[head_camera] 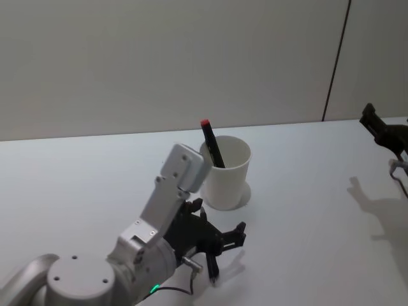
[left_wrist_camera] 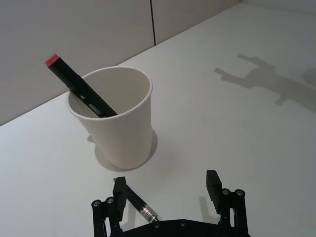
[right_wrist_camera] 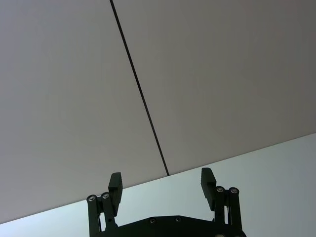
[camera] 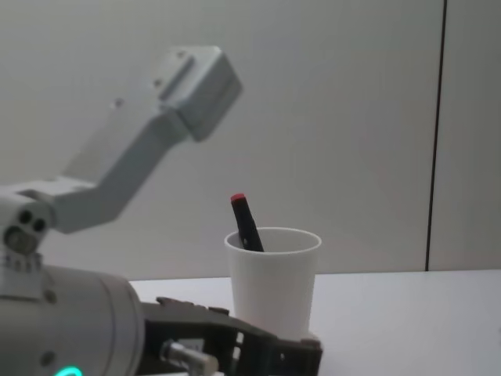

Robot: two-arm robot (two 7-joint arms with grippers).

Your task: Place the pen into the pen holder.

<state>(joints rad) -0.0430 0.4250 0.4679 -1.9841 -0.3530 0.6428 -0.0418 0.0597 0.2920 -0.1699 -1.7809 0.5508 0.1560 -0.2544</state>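
The white paper-cup pen holder (head_camera: 227, 182) (left_wrist_camera: 123, 136) (camera: 272, 291) stands upright at mid-table. The black pen (head_camera: 211, 145) (left_wrist_camera: 79, 87) (camera: 246, 224) stands inside it, leaning on the rim with its red cap up and its lower end hidden by the cup wall. My left gripper (head_camera: 226, 254) (left_wrist_camera: 166, 180) hovers low over the table just in front of the cup, open, with nothing between its fingers. My right gripper (head_camera: 375, 124) (right_wrist_camera: 161, 177) is raised at the far right edge, open and empty, facing the wall.
A thin dark rod with a pale band (left_wrist_camera: 142, 208) shows just beneath the left gripper's one finger; I cannot tell whether it lies on the table or belongs to the arm. The white table (head_camera: 306, 191) runs back to a grey wall with a dark vertical seam (head_camera: 335, 60).
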